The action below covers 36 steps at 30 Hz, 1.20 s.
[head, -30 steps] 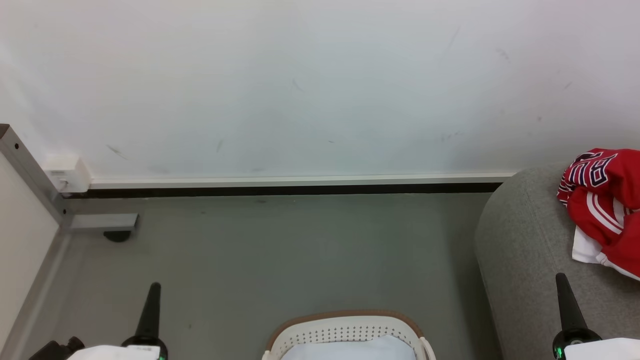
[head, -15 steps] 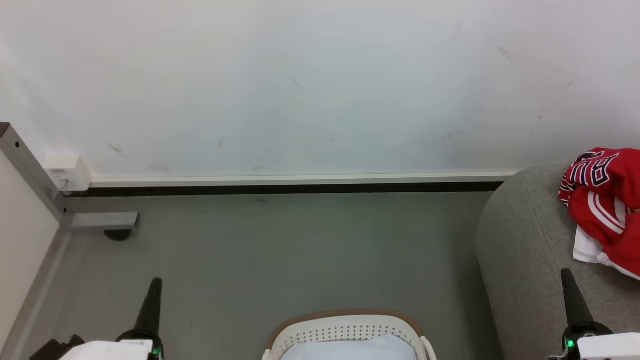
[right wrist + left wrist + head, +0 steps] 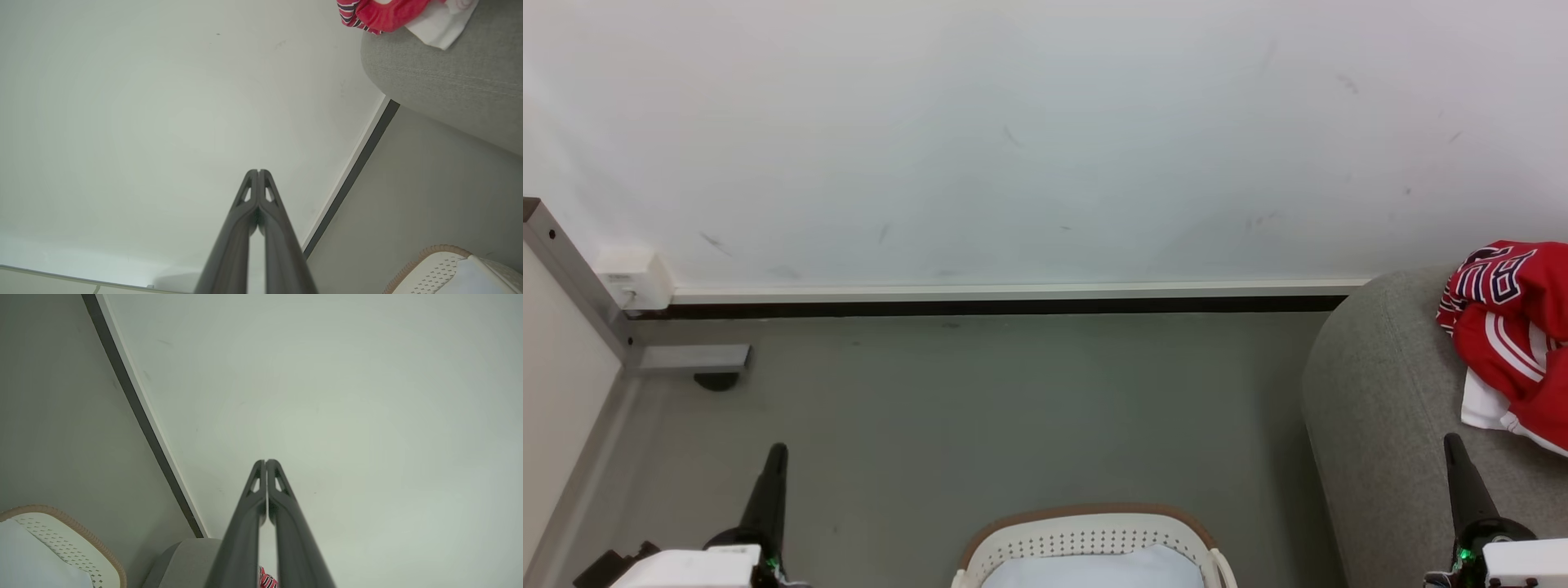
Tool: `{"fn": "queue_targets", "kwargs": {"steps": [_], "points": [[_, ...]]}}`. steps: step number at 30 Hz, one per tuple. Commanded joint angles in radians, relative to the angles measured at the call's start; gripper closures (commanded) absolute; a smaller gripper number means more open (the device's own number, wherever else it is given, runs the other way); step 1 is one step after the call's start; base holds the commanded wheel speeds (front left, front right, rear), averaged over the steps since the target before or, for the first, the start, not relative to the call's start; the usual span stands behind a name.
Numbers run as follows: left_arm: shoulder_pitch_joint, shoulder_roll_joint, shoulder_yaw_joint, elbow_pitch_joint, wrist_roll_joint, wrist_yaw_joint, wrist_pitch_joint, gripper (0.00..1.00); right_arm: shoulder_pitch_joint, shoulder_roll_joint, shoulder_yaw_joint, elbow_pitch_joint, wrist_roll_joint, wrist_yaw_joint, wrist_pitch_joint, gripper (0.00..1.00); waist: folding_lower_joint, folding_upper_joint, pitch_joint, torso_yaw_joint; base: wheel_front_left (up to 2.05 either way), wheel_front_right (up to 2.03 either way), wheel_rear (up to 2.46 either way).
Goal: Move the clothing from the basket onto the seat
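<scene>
At each side, left fingers [image 3: 768,490] and right fingers [image 3: 1466,482] point forward, pressed together. Head view shows clothing [image 3: 1511,327] on the seat [image 3: 1380,425].

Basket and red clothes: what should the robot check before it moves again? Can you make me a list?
1. Left gripper free to grab: shut, nothing between its fingers. Ok.
2. Right gripper free to grab: shut, nothing held. Ok.
3. Red clothing resting on the grey seat: it lies on top, near the rounded edge. Ok.
4. Both red garments there: the red heap runs off the picture's edge. Cannot tell.
5. White basket free of red clothing: a pale white-blue cloth lies in the part in view, and the rest is cut off. Cannot tell.
</scene>
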Motion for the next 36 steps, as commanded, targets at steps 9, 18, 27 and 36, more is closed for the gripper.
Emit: {"fn": "queue_targets", "kwargs": {"steps": [9, 18, 27, 36], "points": [[-0.022, 0.002, 0.009, 0.000, -0.077, 0.001, 0.022, 1.00, -0.019, -0.016, -0.008, 0.005, 0.086, -0.002, 0.017, 1.00, 0.0000, 0.0000, 0.002, 0.001, 0.00, 0.00, 0.00], [-0.030, 0.001, 0.013, 0.003, -0.131, 0.002, 0.036, 1.00, -0.025, -0.021, -0.010, 0.008, 0.145, -0.002, 0.026, 1.00, 0.0000, 0.0000, 0.004, 0.003, 0.00, 0.00, 0.00], [-0.035, 0.000, 0.015, 0.005, -0.173, 0.002, 0.050, 1.00, -0.027, -0.023, -0.011, 0.009, 0.186, -0.002, 0.031, 1.00, 0.0000, 0.0000, 0.005, 0.004, 0.00, 0.00, 0.00], [-0.034, 0.000, 0.015, 0.005, -0.173, 0.002, 0.050, 1.00, -0.026, -0.024, -0.008, 0.009, 0.189, -0.002, 0.028, 1.00, 0.0000, 0.0000, 0.005, 0.004, 0.00, 0.00, 0.00]]}}
